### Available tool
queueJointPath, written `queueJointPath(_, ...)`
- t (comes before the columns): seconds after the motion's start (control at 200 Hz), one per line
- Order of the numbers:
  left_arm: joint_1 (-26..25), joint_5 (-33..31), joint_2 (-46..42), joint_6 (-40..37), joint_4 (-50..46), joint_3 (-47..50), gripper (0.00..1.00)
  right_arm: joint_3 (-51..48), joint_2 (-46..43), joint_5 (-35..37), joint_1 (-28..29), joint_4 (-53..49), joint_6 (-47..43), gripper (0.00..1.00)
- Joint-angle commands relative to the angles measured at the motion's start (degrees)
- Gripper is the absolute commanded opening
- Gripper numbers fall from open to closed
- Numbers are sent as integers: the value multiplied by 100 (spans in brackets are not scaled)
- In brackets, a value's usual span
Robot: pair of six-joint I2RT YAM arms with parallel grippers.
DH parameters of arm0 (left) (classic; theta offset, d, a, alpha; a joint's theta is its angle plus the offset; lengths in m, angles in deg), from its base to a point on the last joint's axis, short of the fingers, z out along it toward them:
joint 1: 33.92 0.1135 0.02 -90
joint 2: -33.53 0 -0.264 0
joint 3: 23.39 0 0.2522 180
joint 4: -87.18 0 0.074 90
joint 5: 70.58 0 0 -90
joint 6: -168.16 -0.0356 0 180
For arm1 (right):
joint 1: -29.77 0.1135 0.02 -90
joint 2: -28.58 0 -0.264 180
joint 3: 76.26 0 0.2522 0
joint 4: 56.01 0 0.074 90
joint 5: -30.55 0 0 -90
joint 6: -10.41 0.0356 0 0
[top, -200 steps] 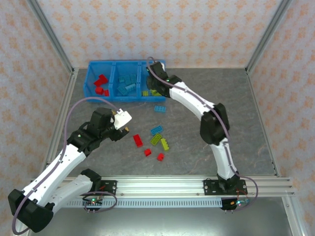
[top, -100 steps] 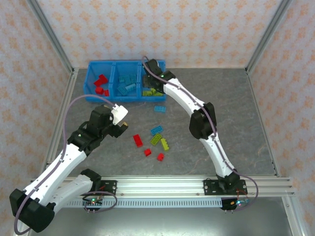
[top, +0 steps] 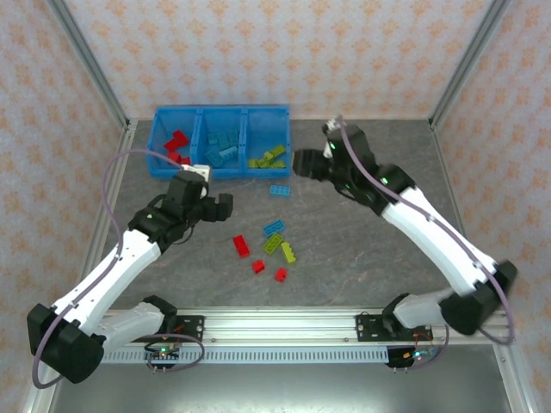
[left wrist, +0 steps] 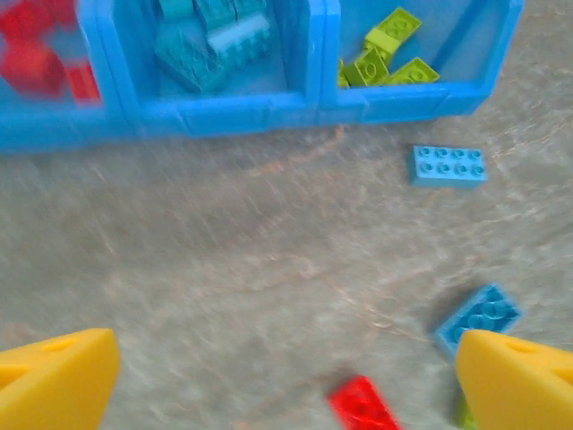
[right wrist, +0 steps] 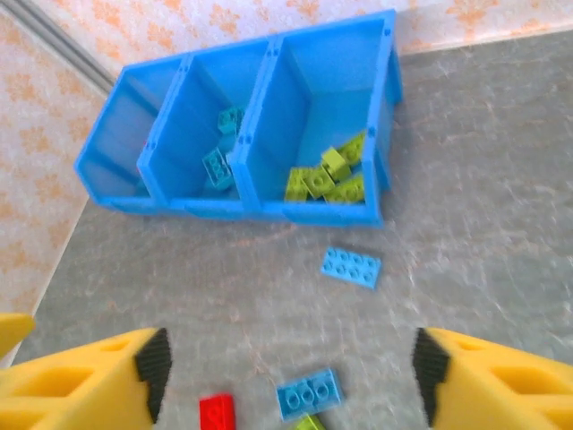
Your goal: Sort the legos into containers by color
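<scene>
The containers are smooth, faintly glossy plastic, and the legos are hard, shiny plastic with studded tops. The table looks matt and stone-like, while the rail at its near edge is brushed metal.

**White Shells, Black Joints, Yellow Fingers**

My two arms wore one livery. My left arm and my right arm had smooth white shells along the links, with chunky black housings at every joint. A thin mauve-grey cable ran off each of them, looping loose in places. A small white block sat on my left wrist. My left gripper carried bright yellow, wedge-shaped fingers. My right gripper had the same yellow, its fingers hollowed with slots and faced with black ribbed pads. My bases were black too.
</scene>
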Motion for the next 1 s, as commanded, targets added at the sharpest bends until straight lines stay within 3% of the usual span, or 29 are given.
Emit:
queueJointPath(0.0, -386, -311, 399, 2529, -1013, -162, 86, -808, -392, -256, 14, -52, 338, 79)
queueJointPath(0.085, -567, -361, 843, 3725, -1303, 36, 79, -1103, -451, -708, 34, -325, 531, 82)
queueJointPath(0.265, -1295, -162, 1559, 4660, -293, 778, 77, -1270, -431, -914, 94, -478, 695, 84)
queueJointPath(0.485, -1658, -254, 2469, 4465, -18, 489, 76, -904, 117, -1081, 97, -618, 488, 84)
queueJointPath(0.771, -1658, -386, 3067, 4418, 389, 474, 62, -909, 204, -1176, 98, -645, 522, 84)
queueJointPath(0.851, -1656, -415, 3232, 4341, 384, 420, 54, -879, 227, -1171, 98, -642, 536, 84)
queueJointPath(0.996, -1647, -379, 3221, 4277, 450, 426, 27, -886, 243, -1173, 106, -662, 550, 84)
